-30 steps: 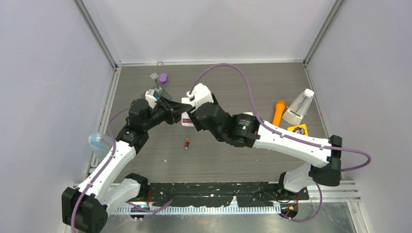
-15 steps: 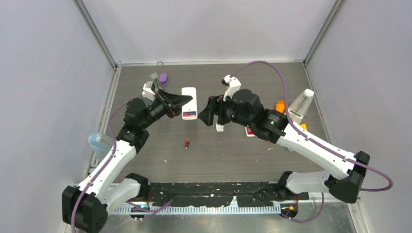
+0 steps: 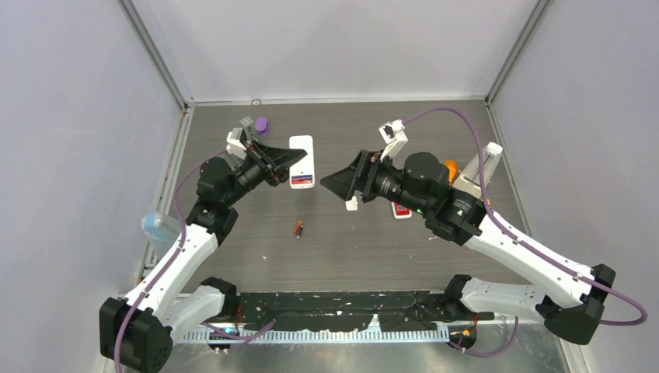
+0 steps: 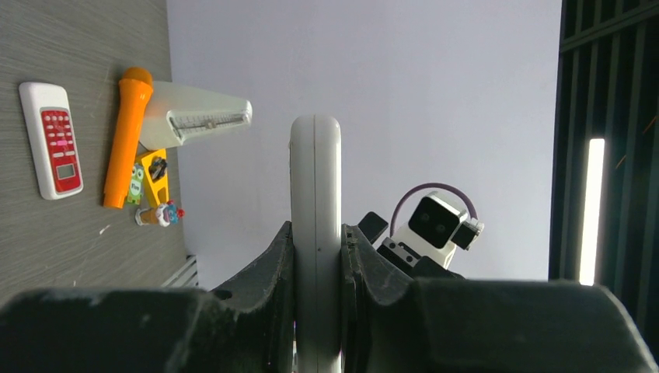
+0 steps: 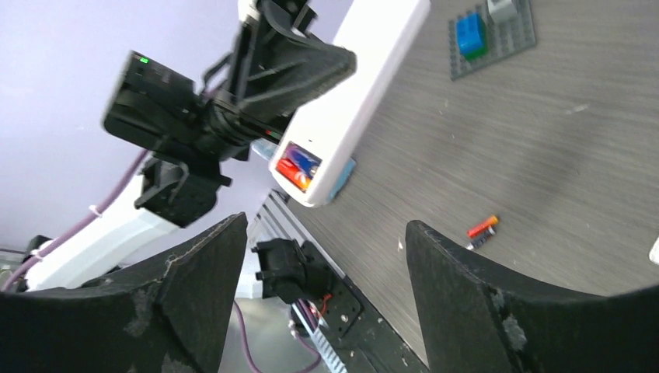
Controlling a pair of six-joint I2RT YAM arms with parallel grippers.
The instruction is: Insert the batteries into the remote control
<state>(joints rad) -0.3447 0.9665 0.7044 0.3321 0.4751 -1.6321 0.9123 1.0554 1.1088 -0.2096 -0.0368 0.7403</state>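
Note:
My left gripper [image 3: 292, 160] is shut on the white remote control [image 3: 301, 159], clamping its front and back faces. It holds the remote above the table with the open battery bay facing up. Two batteries [image 5: 298, 165], one red and one blue, lie inside that bay at the remote's near end [image 3: 301, 181]. Two more batteries [image 3: 298, 228] lie loose side by side on the table [image 5: 482, 227]. My right gripper [image 3: 332, 183] stands open and empty to the right of the remote, its fingertips [image 5: 233, 233] wide apart in the right wrist view.
A small white piece [image 3: 352, 203] lies under the right gripper. A second remote with red buttons [image 4: 51, 140] sits beneath the right arm. An orange stick [image 4: 124, 136], a white metronome [image 3: 482, 167], a grey brick plate [image 5: 491, 31] and a purple object [image 3: 261, 123] lie further out.
My right gripper has let go at the remote, opened wide and drawn back to the right. The left gripper keeps its hold and has shifted the remote slightly away.

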